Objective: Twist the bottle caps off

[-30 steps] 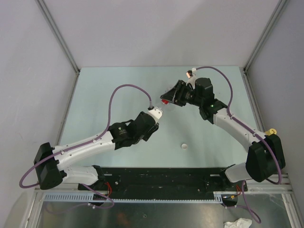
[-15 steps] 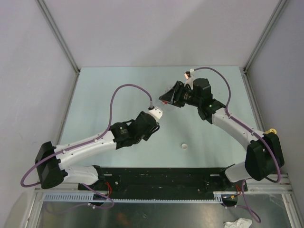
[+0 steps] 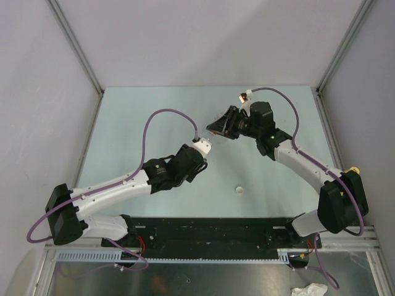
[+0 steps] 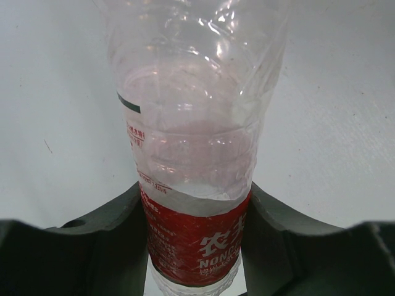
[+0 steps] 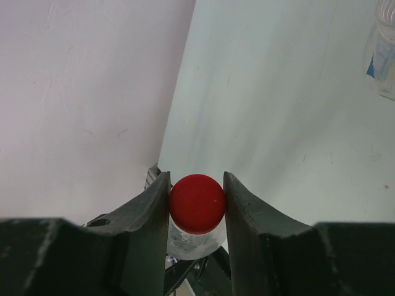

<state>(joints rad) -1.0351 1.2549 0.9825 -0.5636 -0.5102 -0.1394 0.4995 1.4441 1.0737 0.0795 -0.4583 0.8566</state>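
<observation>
Red round plastic cap [image 5: 196,203] sits pinched between the right gripper [image 5: 196,192] jaws; left gripper [image 4: 195,213] clamps the clear red-labelled plastic bottle [image 4: 194,142]: twist squarely about the neck, bottle held firm

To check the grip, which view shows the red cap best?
Right wrist: the red cap sits full-face, pinched between the jaws. Top external hides it behind the right gripper; left wrist shows only the bottle.

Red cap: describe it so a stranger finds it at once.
At the middle of the table, the left gripper holds a bottle. The red cap tops it, pinched by the right gripper; the white cap lies loose on the table.
</observation>
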